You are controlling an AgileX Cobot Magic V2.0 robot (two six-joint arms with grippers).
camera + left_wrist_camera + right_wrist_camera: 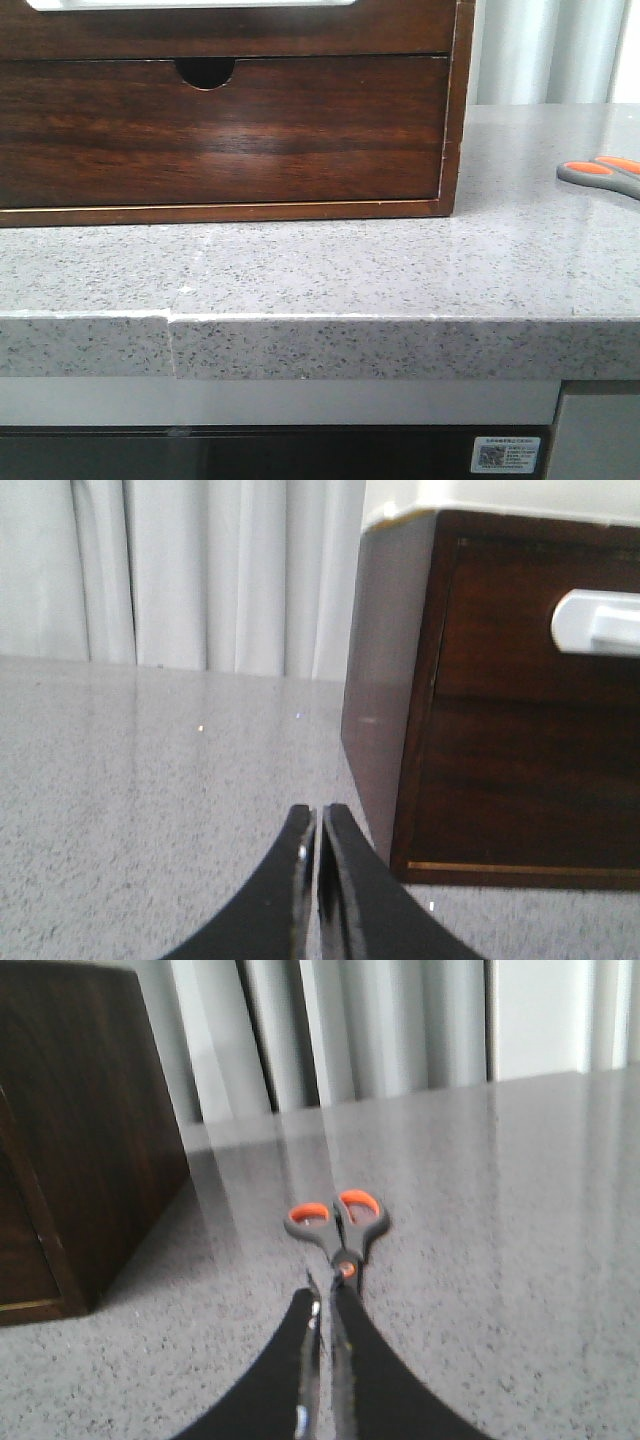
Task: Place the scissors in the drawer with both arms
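Scissors (337,1224) blades hidden behind closed right gripper (324,1305)

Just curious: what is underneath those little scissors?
The scissors lie flat on the speckled grey countertop. Their blades are hidden behind the right gripper.
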